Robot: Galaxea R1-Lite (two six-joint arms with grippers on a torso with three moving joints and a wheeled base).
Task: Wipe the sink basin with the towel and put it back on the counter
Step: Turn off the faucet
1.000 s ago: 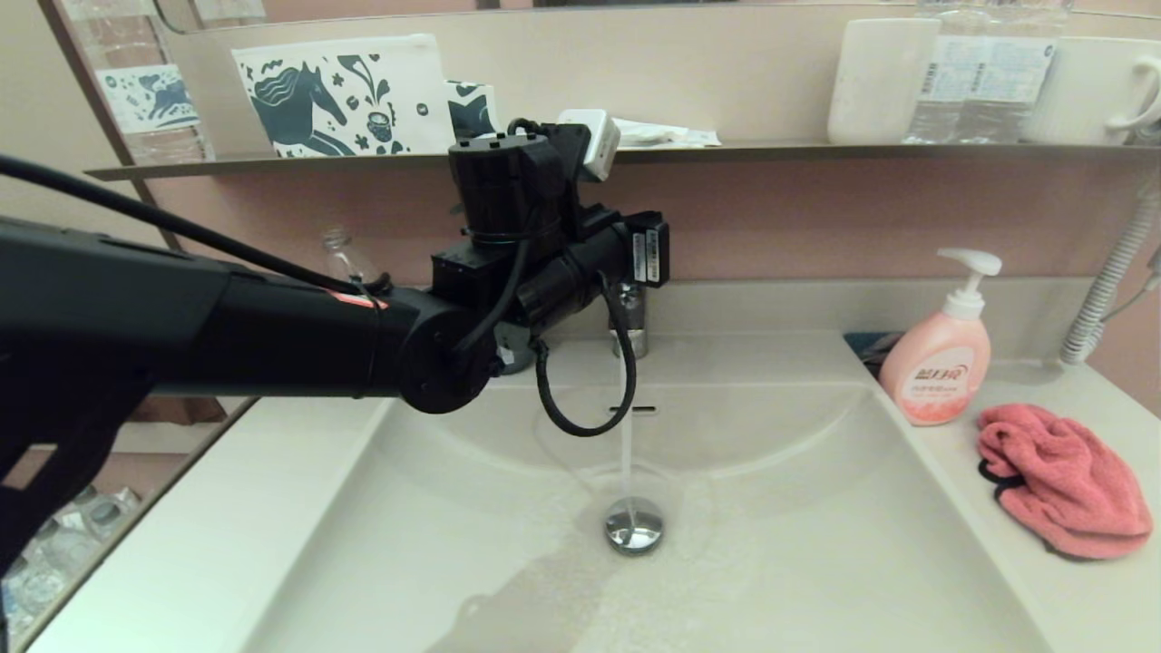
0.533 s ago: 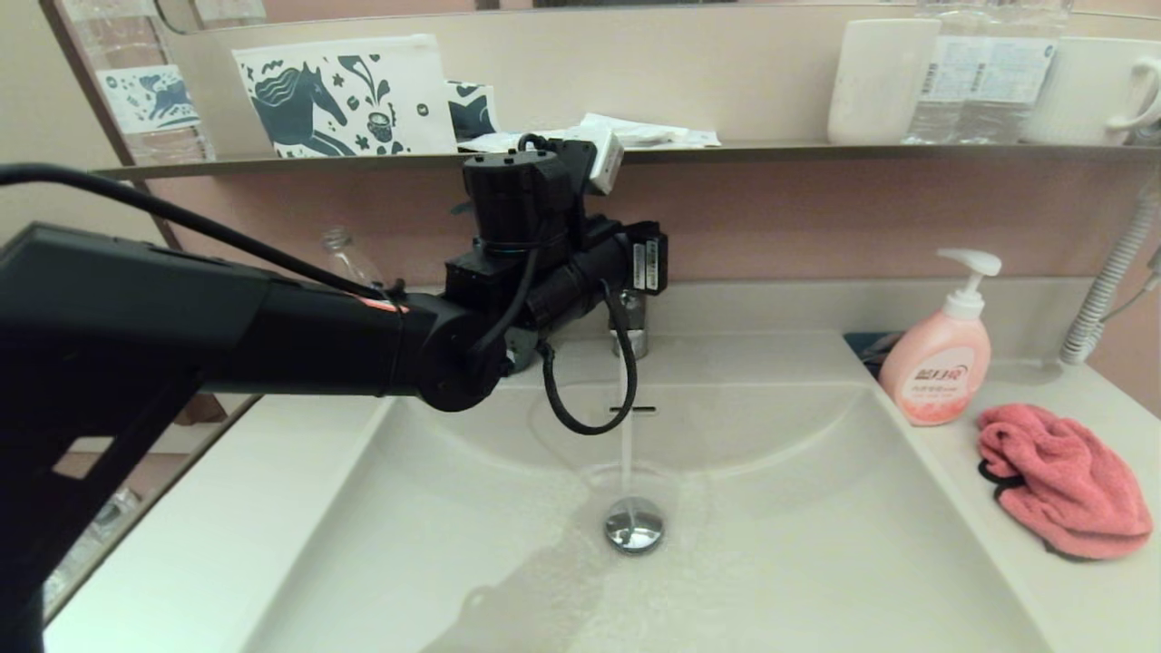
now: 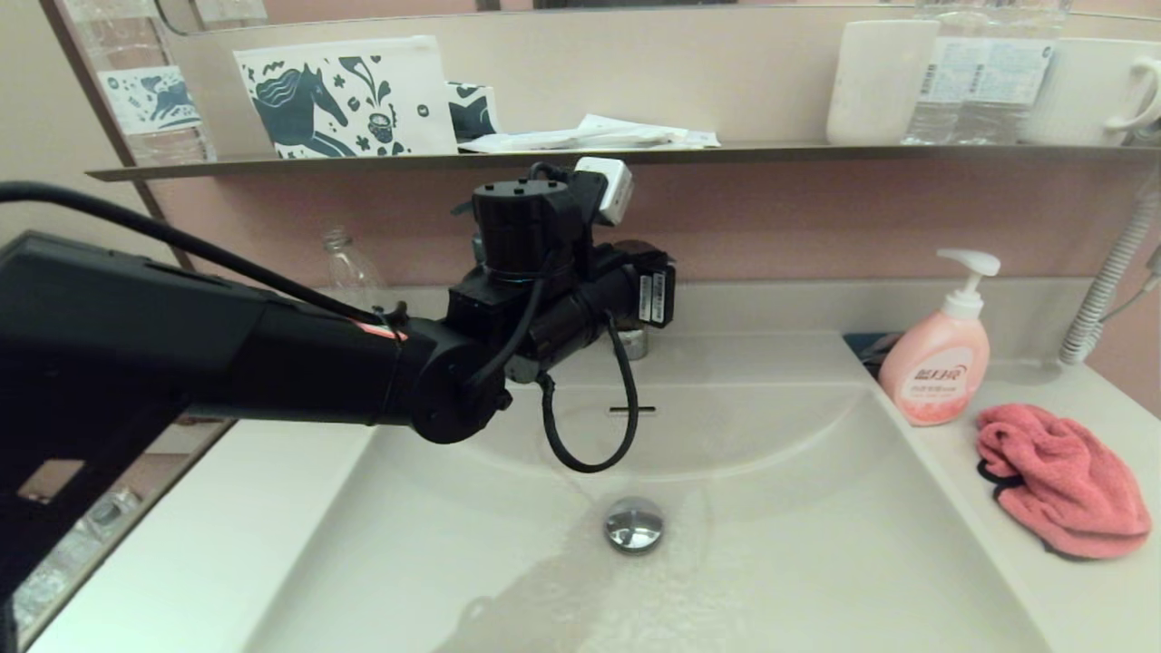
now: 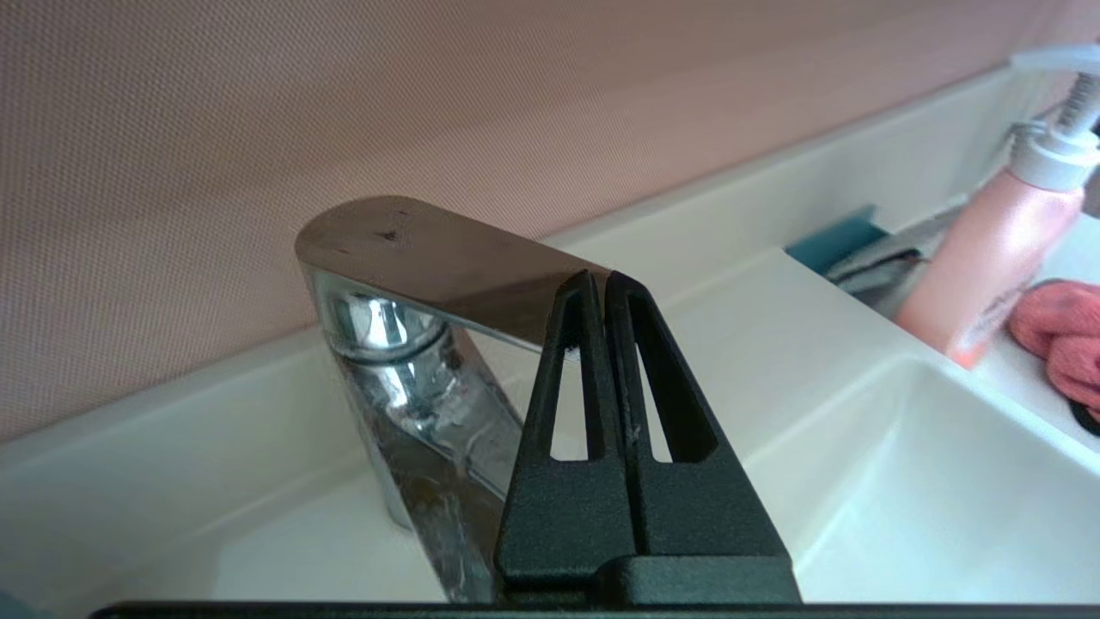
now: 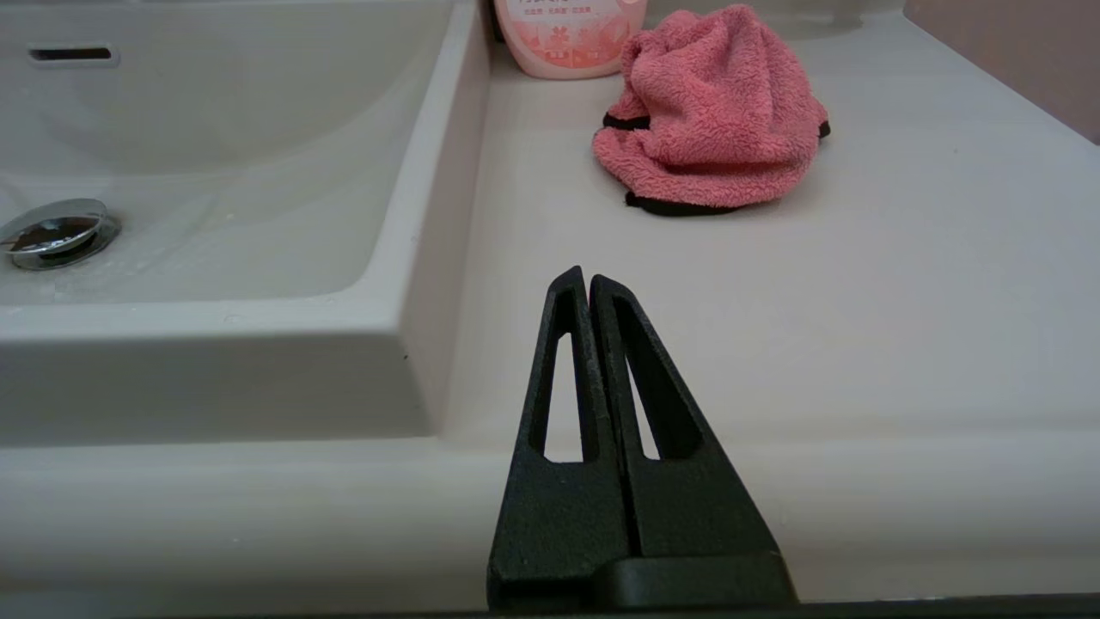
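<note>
At the tap lever (image 4: 447, 258), the left hand (image 4: 599, 277) pressed down with its fingers closed together, and the stream that ran a moment earlier had stopped, leaving the sink basin (image 3: 816, 544) wet. Well off to that hand's right, the towel (image 3: 1061, 481) lay untouched on the surface (image 5: 859, 327), ahead of the right hand (image 5: 588, 277), also closed and empty; picking it up probably came next.

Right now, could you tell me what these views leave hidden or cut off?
- Faucet: in the head view the left arm's wrist hides nearly all of it.
- Left gripper: whether its tips touch the faucet handle cannot be told.
- Soap bottle: cut off by the right wrist view's edge.
</note>
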